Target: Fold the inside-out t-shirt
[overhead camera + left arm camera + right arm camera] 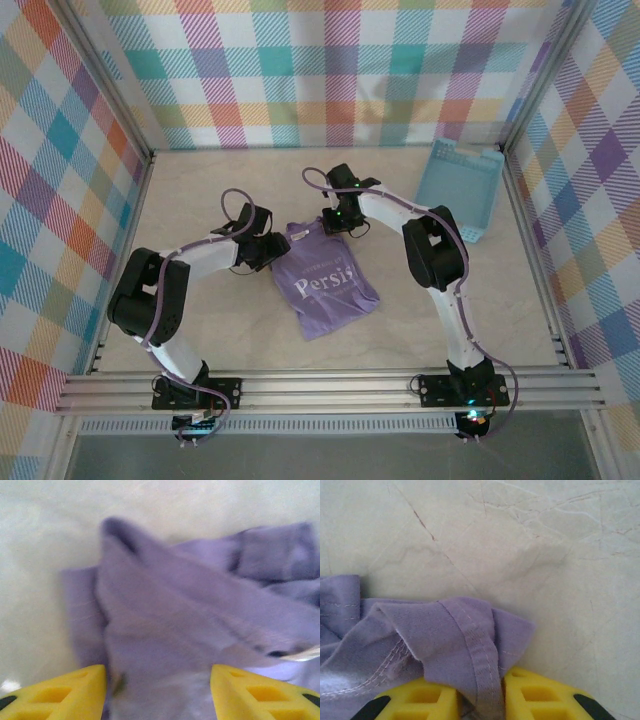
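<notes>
- Nearest, both arm bases stand on the metal rail [330, 385] along the near edge of the pale, marbled table [200, 200].
- Past the rail, the lavender t-shirt [330, 285] lies mostly flat near the middle of the table, between the two arms. Pale lettering faces up, and its near corner points toward the rail.
- The left claw [272, 248] reaches in at the shirt's left edge.
- From the left wrist, the left claw [157, 672] has its yellow fingers [65, 692] set well apart. Folds of the t-shirt [190, 620] are bunched between and beyond them. The picture is blurred, and I cannot tell whether the fingers press the cloth.
- A little farther on, the right claw [338, 222] comes down on the shirt's far edge.
- From the right wrist, the right claw [479, 690] is nearly closed. Its two yellow fingers [540, 695] pinch a stitched hem band of the t-shirt [440, 630] that runs down between them. Bare table [520, 545] spreads beyond the fold.
- Farther still, a light blue slotted basket [460, 190] sits by the far right corner, well apart from the shirt.
- At the back rises the plaid wall [330, 70].
</notes>
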`<state>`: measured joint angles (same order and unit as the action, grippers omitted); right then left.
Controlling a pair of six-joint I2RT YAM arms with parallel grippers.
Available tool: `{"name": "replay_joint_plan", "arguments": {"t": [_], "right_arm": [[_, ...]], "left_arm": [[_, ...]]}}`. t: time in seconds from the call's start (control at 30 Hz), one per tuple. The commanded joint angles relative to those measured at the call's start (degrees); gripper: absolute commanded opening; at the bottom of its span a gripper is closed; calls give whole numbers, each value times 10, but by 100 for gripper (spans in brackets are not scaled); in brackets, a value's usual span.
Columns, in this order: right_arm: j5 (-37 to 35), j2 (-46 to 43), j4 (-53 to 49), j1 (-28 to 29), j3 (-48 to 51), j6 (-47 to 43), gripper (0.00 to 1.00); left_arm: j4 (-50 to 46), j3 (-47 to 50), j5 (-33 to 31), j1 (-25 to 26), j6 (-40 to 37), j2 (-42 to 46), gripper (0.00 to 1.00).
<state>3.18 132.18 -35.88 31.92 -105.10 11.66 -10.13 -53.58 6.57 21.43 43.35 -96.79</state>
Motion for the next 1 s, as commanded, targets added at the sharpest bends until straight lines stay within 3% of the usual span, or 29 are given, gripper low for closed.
{"name": "replay_joint_plan", "arguments": {"t": [0.0,0.2,0.47,0.97], "right_arm": [[26,12,-8,18,18,15,22],[16,8,-3,18,30,23,18],[13,5,-2,12,33,28,18],[12,6,-2,12,37,30,18]], "left_arm": [[50,-17,21,-3,13,-18,56],[32,-24,14,-4,11,-32,51],[-145,-55,-130,14,3,45,63],[-108,-91,-71,16,3,-51,61]]}}
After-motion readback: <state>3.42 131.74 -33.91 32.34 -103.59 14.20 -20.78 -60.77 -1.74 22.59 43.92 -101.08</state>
